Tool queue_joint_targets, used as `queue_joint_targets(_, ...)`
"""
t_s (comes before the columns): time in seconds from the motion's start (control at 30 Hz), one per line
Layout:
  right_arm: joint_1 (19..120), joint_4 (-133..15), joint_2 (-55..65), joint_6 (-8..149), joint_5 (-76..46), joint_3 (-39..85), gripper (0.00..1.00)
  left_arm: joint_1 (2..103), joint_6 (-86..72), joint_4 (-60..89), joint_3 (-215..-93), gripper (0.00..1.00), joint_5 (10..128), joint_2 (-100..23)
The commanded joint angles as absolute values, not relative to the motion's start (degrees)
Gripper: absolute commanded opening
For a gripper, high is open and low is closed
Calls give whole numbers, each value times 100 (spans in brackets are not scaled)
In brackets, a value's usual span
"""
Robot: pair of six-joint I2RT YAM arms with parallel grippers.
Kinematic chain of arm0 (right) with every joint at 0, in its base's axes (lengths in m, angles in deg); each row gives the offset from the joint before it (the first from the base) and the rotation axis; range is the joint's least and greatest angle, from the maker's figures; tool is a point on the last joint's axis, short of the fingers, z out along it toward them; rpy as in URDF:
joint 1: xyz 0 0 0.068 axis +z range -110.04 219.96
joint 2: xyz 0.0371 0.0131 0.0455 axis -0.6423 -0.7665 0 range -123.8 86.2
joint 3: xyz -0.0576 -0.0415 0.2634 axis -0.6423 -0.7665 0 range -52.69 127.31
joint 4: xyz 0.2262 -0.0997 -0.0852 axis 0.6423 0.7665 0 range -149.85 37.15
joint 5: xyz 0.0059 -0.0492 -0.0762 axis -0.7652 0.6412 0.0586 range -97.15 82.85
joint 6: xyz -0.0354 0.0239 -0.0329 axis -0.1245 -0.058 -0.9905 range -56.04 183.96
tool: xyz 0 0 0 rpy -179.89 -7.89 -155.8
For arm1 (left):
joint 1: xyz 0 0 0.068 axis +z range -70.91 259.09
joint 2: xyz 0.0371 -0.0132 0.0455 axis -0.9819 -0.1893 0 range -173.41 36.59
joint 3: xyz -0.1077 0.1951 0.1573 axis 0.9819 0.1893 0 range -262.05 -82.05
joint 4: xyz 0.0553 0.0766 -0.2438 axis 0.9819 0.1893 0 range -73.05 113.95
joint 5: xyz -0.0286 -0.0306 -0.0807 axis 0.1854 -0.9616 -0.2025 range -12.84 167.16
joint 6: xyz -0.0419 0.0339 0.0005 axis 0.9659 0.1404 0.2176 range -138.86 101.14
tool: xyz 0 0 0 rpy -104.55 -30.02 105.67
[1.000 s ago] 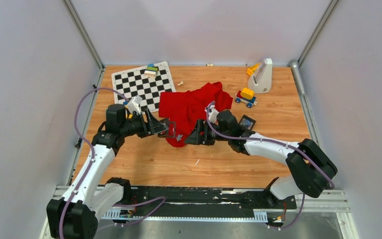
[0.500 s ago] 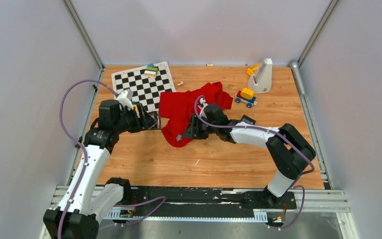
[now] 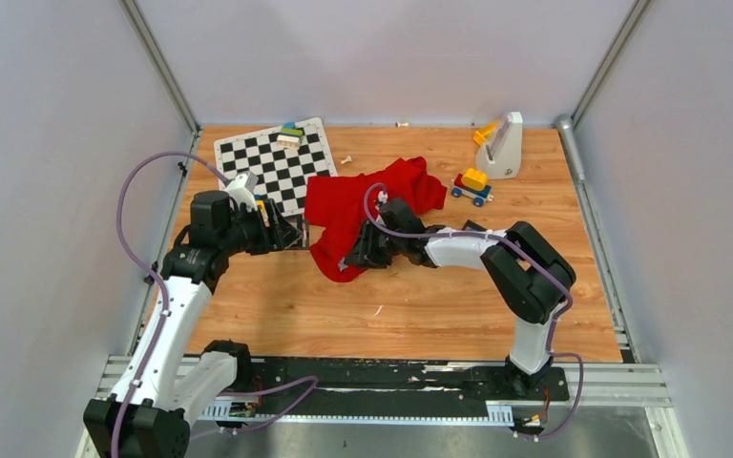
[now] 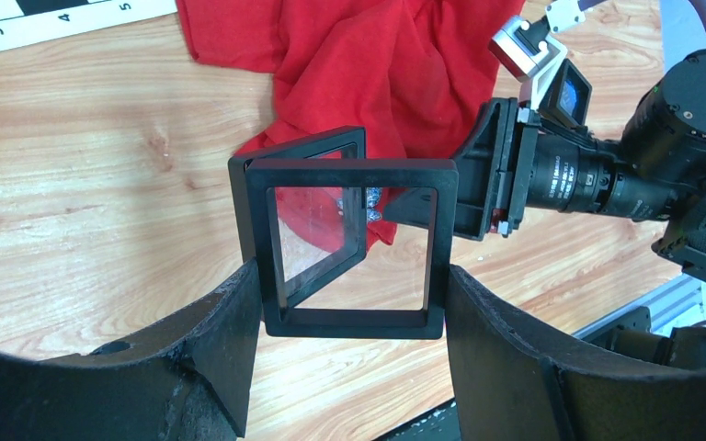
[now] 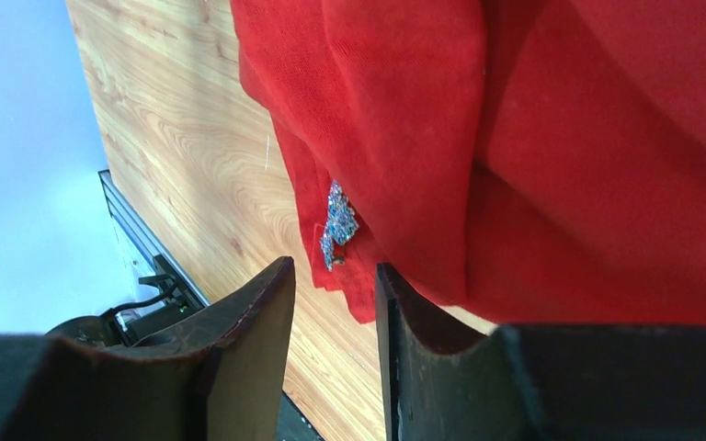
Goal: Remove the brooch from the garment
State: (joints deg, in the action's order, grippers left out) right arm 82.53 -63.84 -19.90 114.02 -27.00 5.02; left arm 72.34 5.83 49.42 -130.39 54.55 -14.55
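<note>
Nothing is off yet: the glittery brooch (image 5: 338, 225) sits pinned at the near hem of the garment (image 3: 363, 200) on the bench (image 3: 420, 305), just ahead of the right tool (image 5: 333, 268), whose jaws stand narrowly apart and grasp nothing, while the left tool (image 4: 351, 274) clamps a black-framed clear case (image 4: 349, 170).

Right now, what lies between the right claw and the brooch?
Nothing foreign. In the right wrist view, the right claw faces the brooch across only the hem of the garment and bare table.
</note>
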Motion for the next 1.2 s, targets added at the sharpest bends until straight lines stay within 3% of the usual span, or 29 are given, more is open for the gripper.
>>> queue_joint_targets(0.0, 8268, -6655, -2137, 11526, -2709, 834, 37, 7280, 406, 4877, -13156, 28, 5293, -1448)
queue_joint_targets(0.53, 8259, -6609, -2546, 11547, -2740, 1199, 20, 7278, 369, 4877, -13077, 28, 5194, -1448)
queue_joint_targets(0.8, 8250, -6564, -2564, 11444, -2774, 1274, 0, 7283, 397, 4860, -13048, 28, 5125, -1439)
queue_joint_targets(1.17, 8250, -6512, -2309, 11319, -2868, 1180, 1, 7283, 529, 4752, -12946, 27, 5010, -1448)
